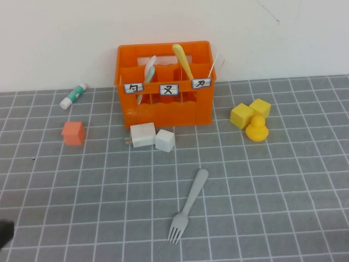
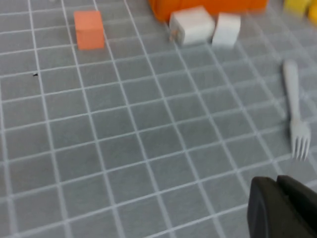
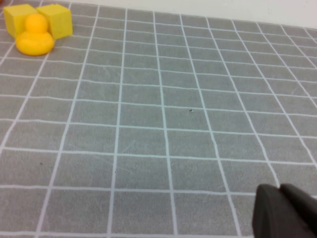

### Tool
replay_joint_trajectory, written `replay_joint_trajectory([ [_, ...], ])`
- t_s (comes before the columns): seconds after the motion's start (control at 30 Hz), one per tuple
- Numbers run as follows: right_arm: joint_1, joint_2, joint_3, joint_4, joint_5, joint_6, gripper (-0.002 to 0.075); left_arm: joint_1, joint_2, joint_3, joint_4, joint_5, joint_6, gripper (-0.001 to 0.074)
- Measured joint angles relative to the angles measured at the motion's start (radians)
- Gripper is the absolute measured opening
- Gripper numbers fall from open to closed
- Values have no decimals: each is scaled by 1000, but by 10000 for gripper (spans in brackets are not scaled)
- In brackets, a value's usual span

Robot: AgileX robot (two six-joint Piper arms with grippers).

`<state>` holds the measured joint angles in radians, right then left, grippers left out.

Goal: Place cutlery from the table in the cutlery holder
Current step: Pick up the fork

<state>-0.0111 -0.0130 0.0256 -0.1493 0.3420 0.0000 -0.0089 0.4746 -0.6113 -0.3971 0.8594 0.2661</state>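
High view: left claw only a dark sliver at desk's near-left corner; right claw cut off in its wrist view, near-right side; both are shut and empty. Cutlery holder at far edge middle holds a yellow-handled utensil and mint utensil, lower ends hidden. Fork lies flat on desk near middle, tines toward near edge.

**Fork down, crate waiting**

Grey fork lies flat on the gridded table, tines nearest the robot, handle angled up toward the orange cutlery holder, which stands upright at the back, well apart.
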Motion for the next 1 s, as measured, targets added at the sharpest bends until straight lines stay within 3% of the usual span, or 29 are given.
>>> replay_joint_trajectory([
  [0.13,0,0,0,0,0,0,-3,-36,166,-116,38,44,141,-1],
  [0.3,0,0,0,0,0,0,-3,-123,374,-225,111,84,189,-1],
  [0.77,0,0,0,0,0,0,-3,-469,864,-487,291,103,38,5],
  [1.0,0,0,0,0,0,0,-3,-582,1081,-651,340,106,-15,148],
])
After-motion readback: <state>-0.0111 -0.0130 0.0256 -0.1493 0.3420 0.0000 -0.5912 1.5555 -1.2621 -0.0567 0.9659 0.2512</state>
